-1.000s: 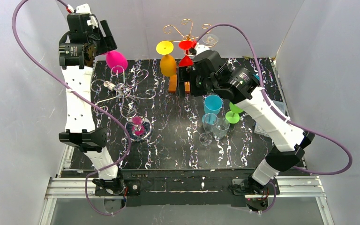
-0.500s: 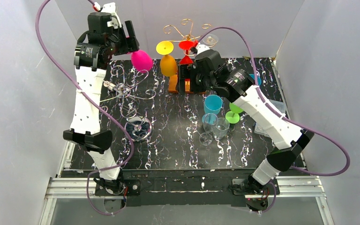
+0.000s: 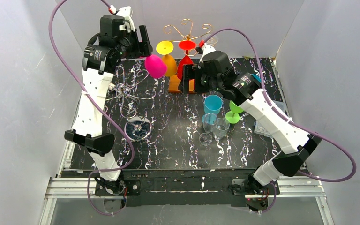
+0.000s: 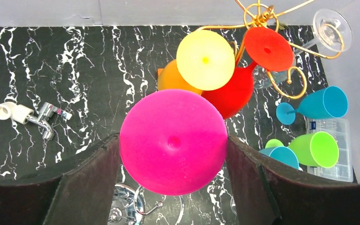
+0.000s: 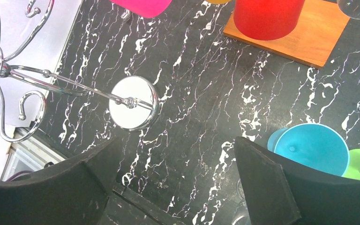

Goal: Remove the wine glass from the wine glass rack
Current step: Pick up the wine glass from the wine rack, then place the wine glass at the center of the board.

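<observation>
The black marbled table (image 3: 178, 150) lies beneath both sets of jaws. The silver rack (image 3: 138, 127) stands on it, below and behind the fingertips of the left gripper (image 4: 173, 138). The rack's round mirrored foot shows ahead and to the left of the right gripper (image 5: 174, 139). The gold rack (image 4: 260, 9) rises beyond the left fingertips and to their right. A wooden block (image 5: 309, 40) lies ahead and to the right of the right jaws. The left jaws are clasped on the pink wine glass (image 3: 155, 66). In the wrist view its round pink disc fills the gap and touches both fingers. From above, its bowl hangs under the gripper in the air, apart from the silver rack's wires. Just beyond that disc hangs a yellow-footed orange glass (image 4: 205, 60), with a red glass (image 4: 267, 49) beside it to the right and a clear glass (image 4: 330, 28) farther right, all three on the gold rack. The right jaws stand wide apart with only bare table showing between them. To the right of the left jaws a teal glass (image 4: 321, 103) stands upright, with a green glass (image 4: 316, 150) near it. A teal cup (image 5: 311, 147) sits just beside the right gripper's right-hand finger. A small tap fitting (image 4: 33, 115) lies on the table well to the left of the left jaws.
</observation>
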Available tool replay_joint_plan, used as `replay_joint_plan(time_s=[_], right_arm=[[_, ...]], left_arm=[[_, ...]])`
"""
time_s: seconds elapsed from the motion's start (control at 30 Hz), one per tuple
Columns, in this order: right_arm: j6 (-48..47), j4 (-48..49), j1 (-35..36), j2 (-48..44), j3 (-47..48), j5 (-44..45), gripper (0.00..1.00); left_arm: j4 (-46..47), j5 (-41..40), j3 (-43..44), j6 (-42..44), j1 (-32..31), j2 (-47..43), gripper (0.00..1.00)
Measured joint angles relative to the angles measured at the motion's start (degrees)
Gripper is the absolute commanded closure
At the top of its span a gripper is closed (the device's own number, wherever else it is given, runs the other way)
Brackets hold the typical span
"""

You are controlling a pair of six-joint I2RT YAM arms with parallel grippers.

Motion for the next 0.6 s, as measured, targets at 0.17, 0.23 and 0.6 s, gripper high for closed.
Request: replay_joint_plan(time_s=[0.17,0.23,0.6], right_arm=[[0.22,1.55,-1.29,-1.44,-2.73,-1.99,0.02],[0.52,2.40,-1.99,-2.29,-4.44,-3.26,0.02],[7.34,15.65,-9.94,-10.14,-18.88,-14.78,0.02]], left_arm=[[-0.37,0.17,-0.76,-0.50,-2.01,-0.44,0.44],[-0.74,0.44,-1.18,-0.90,-2.80,-0.76,0.44],[-2.56,6.43,-1.60,-6.12,-4.79,-3.63,0.44]])
